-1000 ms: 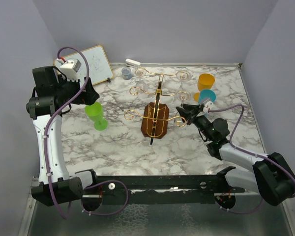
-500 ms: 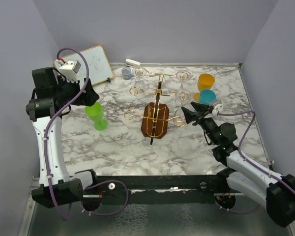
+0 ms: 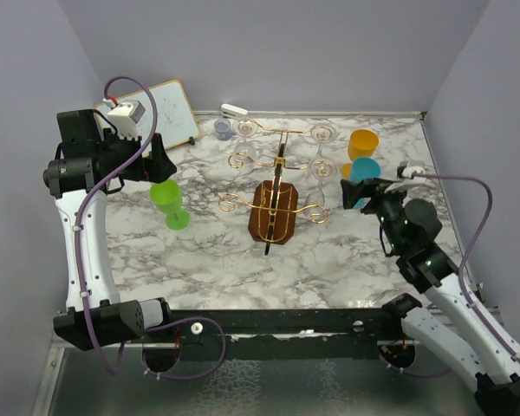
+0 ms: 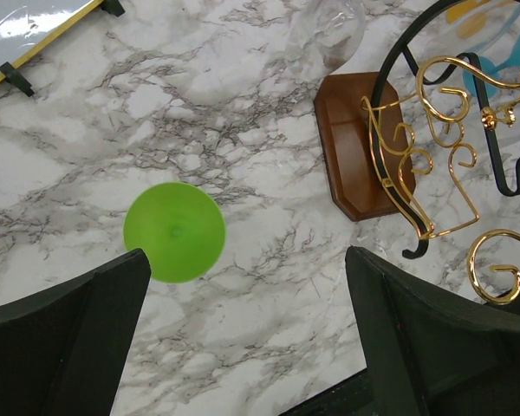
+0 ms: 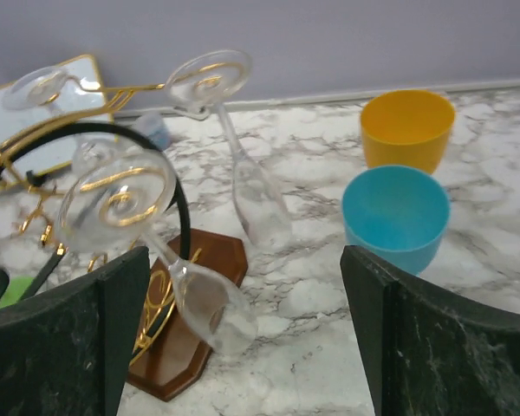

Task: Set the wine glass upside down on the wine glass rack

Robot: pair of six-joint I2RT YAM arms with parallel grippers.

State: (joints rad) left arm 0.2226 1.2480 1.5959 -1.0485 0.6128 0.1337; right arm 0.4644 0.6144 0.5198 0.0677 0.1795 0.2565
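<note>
Overhead camera looks down; left wrist faces down, right wrist sideways; all 3 share the wine glass rack (image 3: 275,217).

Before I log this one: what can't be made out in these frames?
- Green glass stem and foot: left wrist view, hidden under its own bowl.
- Count of clear glasses on the rack: top view, transparent and small; right wrist view, rack cut off at the left edge.
- Blue-grey item by the back wall: top view, too small to identify.
- Whiteboard marks: top view, too small to read.
</note>
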